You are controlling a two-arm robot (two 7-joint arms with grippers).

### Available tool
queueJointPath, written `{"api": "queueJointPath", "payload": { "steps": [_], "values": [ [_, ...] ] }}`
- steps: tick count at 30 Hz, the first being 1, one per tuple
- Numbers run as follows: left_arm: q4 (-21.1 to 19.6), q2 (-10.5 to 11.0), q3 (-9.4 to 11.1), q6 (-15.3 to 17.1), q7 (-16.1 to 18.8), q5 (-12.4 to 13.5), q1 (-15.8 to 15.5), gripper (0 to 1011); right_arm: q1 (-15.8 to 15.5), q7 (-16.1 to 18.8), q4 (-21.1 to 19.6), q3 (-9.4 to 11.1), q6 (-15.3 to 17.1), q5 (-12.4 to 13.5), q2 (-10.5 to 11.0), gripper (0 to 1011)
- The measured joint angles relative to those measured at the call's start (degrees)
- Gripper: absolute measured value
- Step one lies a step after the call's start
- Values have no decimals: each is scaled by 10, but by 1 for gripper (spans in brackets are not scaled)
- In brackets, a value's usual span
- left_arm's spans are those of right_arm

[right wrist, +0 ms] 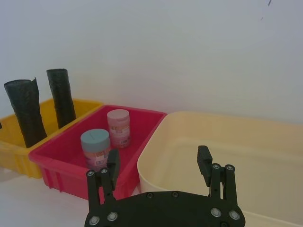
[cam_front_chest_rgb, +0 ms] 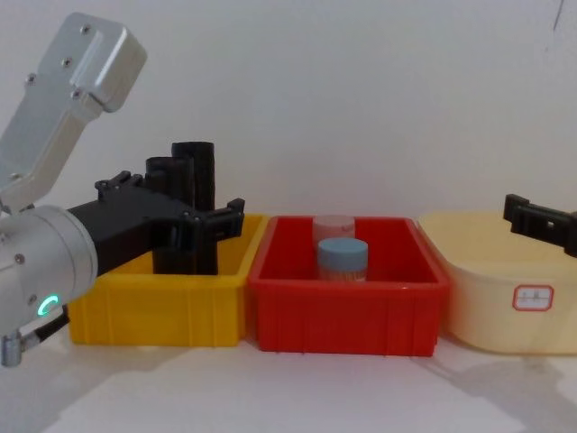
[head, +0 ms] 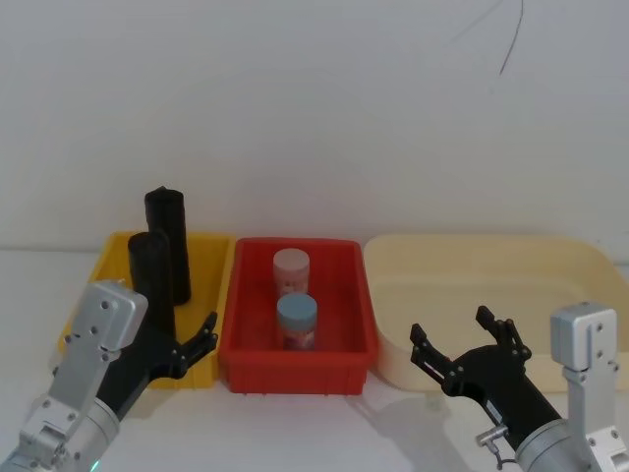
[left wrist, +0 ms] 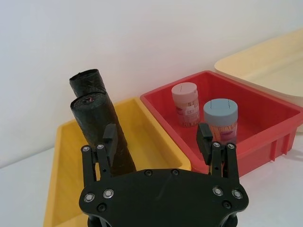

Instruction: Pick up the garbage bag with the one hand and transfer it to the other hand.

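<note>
1. Head view: the garbage bag (head: pixel 152 270) stands upright in the yellow bin (head: pixel 212 258).
2. Pickup approach: my left tool (left wrist: pixel 157 136), spread wide, sits just beside it; next, straddle and close.
3. My right tool (head: pixel 452 329) waits open by the cream tub (head: pixel 491 254).

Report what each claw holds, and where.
Nothing is held: left claw open near the nearer garbage bag, right claw open and empty.

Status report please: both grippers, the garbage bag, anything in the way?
Left gripper open, beside the nearer garbage bag, not gripping. Right gripper open, empty, near the cream tub. Bag upright in yellow bin, second roll close behind.
</note>
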Motion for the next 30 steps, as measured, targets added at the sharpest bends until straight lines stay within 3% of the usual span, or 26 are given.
{"api": "queueJointPath", "payload": {
  "steps": [23, 30],
  "values": [
    [0, 0, -1, -1, -1, 0, 0, 1000, 0, 0, 0, 0, 0, 0, 0, 999],
    [10, 1, -9, -9, -10, -7, -3, 1000, 0, 0, 0, 0, 0, 0, 0, 999]
  ]
}}
